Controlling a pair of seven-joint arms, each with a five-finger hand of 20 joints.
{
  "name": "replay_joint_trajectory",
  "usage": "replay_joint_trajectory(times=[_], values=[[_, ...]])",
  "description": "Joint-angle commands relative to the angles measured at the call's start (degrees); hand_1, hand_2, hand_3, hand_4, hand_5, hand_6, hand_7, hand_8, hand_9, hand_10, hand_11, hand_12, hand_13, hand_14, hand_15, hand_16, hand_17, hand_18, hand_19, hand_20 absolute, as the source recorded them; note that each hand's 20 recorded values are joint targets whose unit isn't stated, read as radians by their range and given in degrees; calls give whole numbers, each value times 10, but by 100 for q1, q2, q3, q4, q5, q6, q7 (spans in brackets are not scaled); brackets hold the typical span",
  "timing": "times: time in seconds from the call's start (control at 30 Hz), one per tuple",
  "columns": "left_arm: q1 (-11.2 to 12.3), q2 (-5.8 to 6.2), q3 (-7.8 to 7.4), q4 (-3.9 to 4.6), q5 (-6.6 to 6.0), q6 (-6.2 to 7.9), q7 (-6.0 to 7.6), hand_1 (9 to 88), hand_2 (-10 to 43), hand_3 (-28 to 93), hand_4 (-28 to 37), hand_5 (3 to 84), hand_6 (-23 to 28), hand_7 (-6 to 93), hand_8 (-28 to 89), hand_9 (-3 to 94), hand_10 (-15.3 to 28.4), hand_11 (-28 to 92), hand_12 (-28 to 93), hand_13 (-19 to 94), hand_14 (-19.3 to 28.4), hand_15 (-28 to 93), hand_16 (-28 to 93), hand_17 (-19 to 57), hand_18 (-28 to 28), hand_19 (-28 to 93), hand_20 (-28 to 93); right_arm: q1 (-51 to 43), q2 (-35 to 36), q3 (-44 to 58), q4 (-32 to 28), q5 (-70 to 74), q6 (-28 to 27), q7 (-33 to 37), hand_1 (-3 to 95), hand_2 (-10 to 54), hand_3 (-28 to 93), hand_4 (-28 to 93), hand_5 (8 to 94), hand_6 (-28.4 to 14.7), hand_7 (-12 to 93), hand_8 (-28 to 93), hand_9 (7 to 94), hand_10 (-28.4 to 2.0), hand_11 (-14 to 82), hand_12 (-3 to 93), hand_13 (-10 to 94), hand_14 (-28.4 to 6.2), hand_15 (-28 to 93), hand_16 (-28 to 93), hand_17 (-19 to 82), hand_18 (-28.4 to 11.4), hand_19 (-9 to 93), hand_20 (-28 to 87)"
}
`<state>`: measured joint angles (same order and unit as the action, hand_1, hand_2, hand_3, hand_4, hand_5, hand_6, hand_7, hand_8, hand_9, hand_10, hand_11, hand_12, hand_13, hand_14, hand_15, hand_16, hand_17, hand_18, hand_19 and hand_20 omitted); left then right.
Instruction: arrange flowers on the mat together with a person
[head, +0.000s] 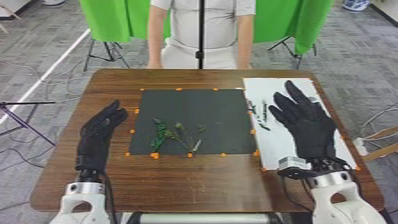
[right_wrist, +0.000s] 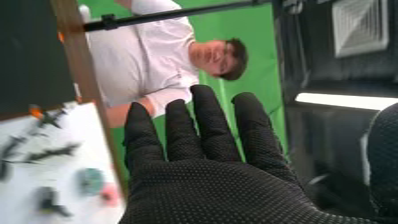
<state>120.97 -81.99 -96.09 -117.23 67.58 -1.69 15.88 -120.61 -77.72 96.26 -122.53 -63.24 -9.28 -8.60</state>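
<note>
Right hand (head: 313, 125) over white sheet (head: 266, 86) (pole (head: 201, 35) beyond)

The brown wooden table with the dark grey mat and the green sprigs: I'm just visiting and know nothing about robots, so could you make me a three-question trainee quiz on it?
1. Fill in the blank: small ____ tabs line the edge of the dark grey rectangular mat.
2. True or false: in the head view, thin green leafy sprigs lie on the mat, between the robot's black-gloved left hand and its black-gloved right hand.
3. In the head view, the right hand appears over which surface?
A) the mat
B) the white rectangular sheet
C) the bright green cloth

Key: 1. orange; 2. true; 3. B
</note>
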Motion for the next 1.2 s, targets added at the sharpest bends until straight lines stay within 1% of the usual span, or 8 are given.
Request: replay_joint_trajectory(times=[0.03, 0.27, 0.37, 0.63, 0.97, 1.1, 1.17, 1.2], values=[[119, 30, -18, 65, -23, 124, 132, 282, -88, 656, -160, 446, 46, 72, -55, 427, 122, 155, 171, 355, 147, 112, 38, 63, 85, 17, 176, -102, -185, -110, -18, 244, 67, -41, 18, 57, 731, -203, 267, -34, 42, -81, 337, -147, 21, 76, 210, -94, 22, 102, 121, -124, 0, 219], [87, 59, 16, 67, -21, 124, 191, 281, -90, 660, -162, 448, 46, 74, -56, 431, 121, 155, 171, 358, 145, 111, 36, 66, 83, 18, 178, -69, -221, -158, -16, 299, 237, -81, 17, 60, 730, -204, 277, -41, 41, -81, 343, -150, 24, 76, 214, -97, 29, 96, 122, -124, 2, 218], [83, 35, 49, 71, -51, 177, 261, 281, -90, 660, -165, 448, 46, 74, -56, 431, 121, 156, 170, 359, 145, 111, 35, 69, 82, 19, 179, -50, -240, -174, -3, 323, 284, -72, 15, 61, 730, -205, 282, -43, 42, -81, 346, -151, 24, 76, 216, -97, 32, 95, 125, -123, 3, 218], [61, 41, 70, 56, -134, 204, 338, 280, -85, 659, -166, 452, 49, 74, -56, 430, 124, 156, 169, 361, 144, 106, 31, 88, 72, 24, 184, -61, -243, -205, 4, 356, 407, -107, 9, 65, 734, -207, 316, -82, 33, -81, 356, -154, 27, 77, 224, -102, 39, 87, 132, -99, 1, 213], [59, 25, 69, 37, -229, 219, 350, 283, -85, 660, -166, 453, 51, 75, -57, 429, 126, 158, 168, 361, 142, 105, 30, 98, 73, 26, 190, -80, -243, -205, -2, 377, 493, -133, 10, 71, 733, -208, 354, -99, 33, -79, 378, -154, 32, 77, 249, -95, 52, 76, 171, -84, 12, 226], [74, 30, 73, 24, -283, 243, 372, 283, -85, 661, -165, 453, 50, 76, -57, 429, 126, 158, 168, 361, 142, 105, 30, 101, 73, 27, 194, -98, -249, -210, -10, 388, 503, -129, 11, 72, 733, -208, 364, -101, 35, -82, 383, -154, 33, 76, 255, -94, 58, 65, 179, -81, 8, 234], [69, 41, 101, 31, -346, 309, 415, 284, -85, 660, -167, 453, 50, 76, -57, 429, 126, 159, 168, 361, 142, 105, 30, 104, 73, 28, 196, -100, -243, -215, -10, 382, 501, -126, 11, 74, 732, -209, 368, -104, 36, -82, 387, -154, 34, 75, 259, -96, 61, 63, 182, -78, 8, 237], [80, 38, 97, 28, -385, 298, 421, 284, -85, 661, -167, 446, 49, 73, -57, 427, 125, 158, 168, 362, 142, 105, 29, 110, 75, 31, 199, -110, -246, -206, -13, 388, 487, -122, 10, 74, 733, -209, 369, -105, 36, -83, 389, -155, 35, 75, 260, -96, 62, 61, 184, -77, 8, 237]])
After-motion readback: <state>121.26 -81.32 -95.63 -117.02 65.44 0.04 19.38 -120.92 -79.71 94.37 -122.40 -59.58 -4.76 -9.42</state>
